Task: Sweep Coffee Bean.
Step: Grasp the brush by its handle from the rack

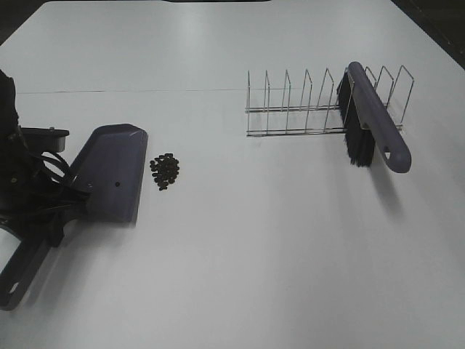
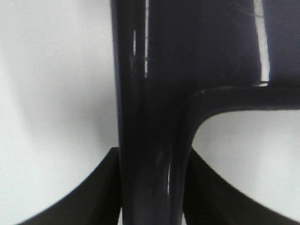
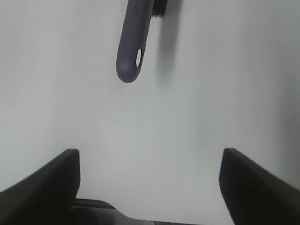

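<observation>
Risk: empty, open right gripper [image 3: 150, 183] knocking purple black-bristled brush [image 1: 378, 127] off wire rack [image 1: 290, 109]; left gripper [image 2: 151, 192] clamps handle of purple plastic dustpan [image 1: 112, 171].

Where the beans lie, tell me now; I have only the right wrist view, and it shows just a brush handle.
Observer: The coffee beans sit in one small pile, far to the left of the brush, outside your view.
Operator: Report the dustpan.
Observer: The purple dustpan lies just left of the pile, its handle gripped by the shut left end effector.
Operator: Describe what supports the brush.
Observer: It rests in a wire rack, bristles down, with the handle jutting out toward the front.
</observation>
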You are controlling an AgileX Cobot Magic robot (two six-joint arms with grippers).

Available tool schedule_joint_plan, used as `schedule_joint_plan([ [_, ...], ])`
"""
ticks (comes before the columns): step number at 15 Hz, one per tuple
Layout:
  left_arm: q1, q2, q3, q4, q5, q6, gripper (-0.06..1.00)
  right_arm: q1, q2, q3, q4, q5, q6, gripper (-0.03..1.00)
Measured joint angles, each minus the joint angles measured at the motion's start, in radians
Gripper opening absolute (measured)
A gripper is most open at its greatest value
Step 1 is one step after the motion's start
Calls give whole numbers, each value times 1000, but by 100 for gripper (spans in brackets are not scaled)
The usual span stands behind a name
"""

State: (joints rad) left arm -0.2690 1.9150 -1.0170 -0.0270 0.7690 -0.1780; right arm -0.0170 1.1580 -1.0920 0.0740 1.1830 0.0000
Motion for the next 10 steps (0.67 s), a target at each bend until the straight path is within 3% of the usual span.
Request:
schedule_joint_plan([
  [3,0,0,0,-1,3,0,31,0,221,-180,50,38,-10,73],
  [10,0,0,0,-11,4,0,31,0,599,-548,54,39,-10,73],
])
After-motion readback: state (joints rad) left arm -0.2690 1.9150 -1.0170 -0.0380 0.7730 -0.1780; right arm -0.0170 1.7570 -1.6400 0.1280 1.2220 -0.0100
